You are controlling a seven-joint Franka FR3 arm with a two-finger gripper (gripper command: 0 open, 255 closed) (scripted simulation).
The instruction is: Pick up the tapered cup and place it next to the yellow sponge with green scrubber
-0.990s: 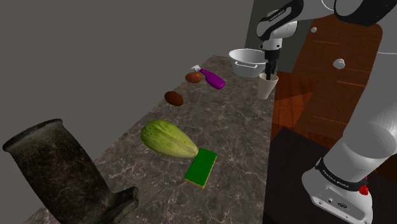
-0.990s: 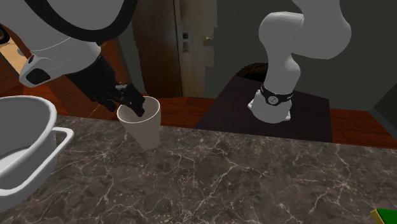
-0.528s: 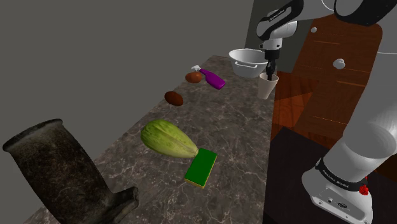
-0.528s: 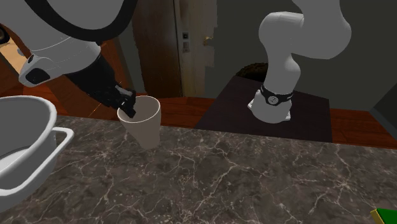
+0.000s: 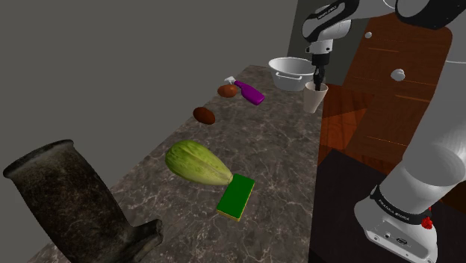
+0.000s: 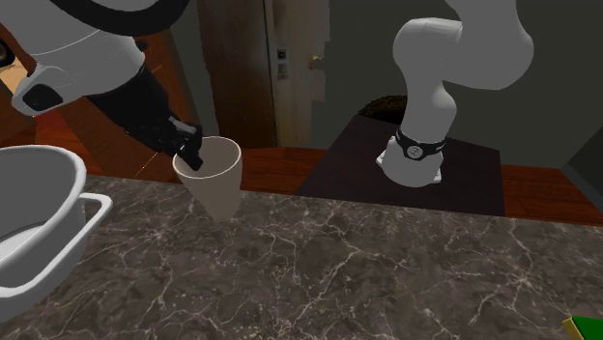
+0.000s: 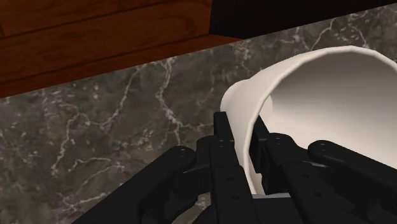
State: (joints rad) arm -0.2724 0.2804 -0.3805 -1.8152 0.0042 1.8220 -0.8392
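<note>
We see the two black fingers point(image 7: 224, 135) clenched on the wall of the cup point(image 7: 318, 89) — one outside the rim, the other inside the mouth. The gripper point(image 7: 245, 139) is thus grasping the cream-white tapered cup by its edge. In the second exterior view the cup leans. Its narrow foot sits by the edge of the dark marbled counter point(image 6: 338, 275) on the stand's side, and we cannot tell whether the foot touches the stone.

Just beside the cup, on the shoulder view's left, stands a white bowl point(image 5: 290, 73) with a handle. Farther along the counter lies a purple spray bottle point(image 5: 249, 93) with a reddish-brown round thing point(image 5: 227, 90) just beside it. A darker brown lump point(image 5: 204, 115) lies apart from both. Nearer that camera a pale green squash point(image 5: 198, 163) lies just beside the sponge point(image 5: 236, 196), which is green on top with a yellow side. The sponge is well apart from the cup, toward the other end of the counter. The squash flanks the sponge on the shoulder view's left, and a large dark stone vessel point(image 5: 67, 209) rises in the foreground.

The white arm point(image 5: 328, 22) comes in from the top of the shoulder view — its last link hangs nearly upright over the cup, hand pointing down. In the second exterior view the black hand slants in from the upper left to the rim. Reddish wooden floor point(image 5: 351, 112) shows beyond the counter's edge, under the arm.
</note>
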